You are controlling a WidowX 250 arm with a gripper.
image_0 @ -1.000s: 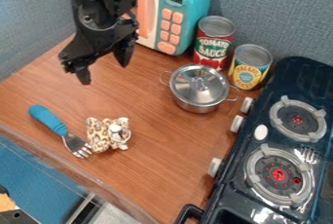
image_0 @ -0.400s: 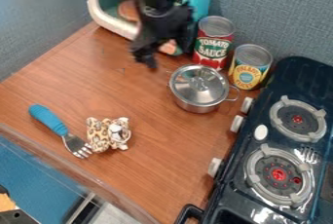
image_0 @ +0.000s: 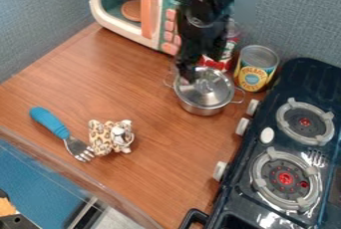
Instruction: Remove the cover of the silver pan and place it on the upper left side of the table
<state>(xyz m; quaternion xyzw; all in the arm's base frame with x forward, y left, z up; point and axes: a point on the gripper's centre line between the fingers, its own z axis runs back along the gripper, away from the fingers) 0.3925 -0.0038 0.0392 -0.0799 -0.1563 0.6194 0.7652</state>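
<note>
Brown tabletop (image_0: 160, 173) is bordered at the back by blue-grey walls (image_0: 299, 19). At left, a blue-handled fork (image_0: 50, 121) is laid at a slant, its tines set just beside a spotted toy (image_0: 102, 138). Farther back, a white and teal microwave (image_0: 148, 16) is placed near the walls. Over the left part of the silver pan (image_0: 200, 110), the black pincer (image_0: 188, 76) is held pointing down; it is wide open. The lid (image_0: 208, 95) is seated on the pan. Behind, a red can (image_0: 229, 53) is partly covered by the arm (image_0: 203, 19). Next comes a yellow can (image_0: 254, 77), followed by a dark stove (image_0: 236, 198) with two burners.
</note>
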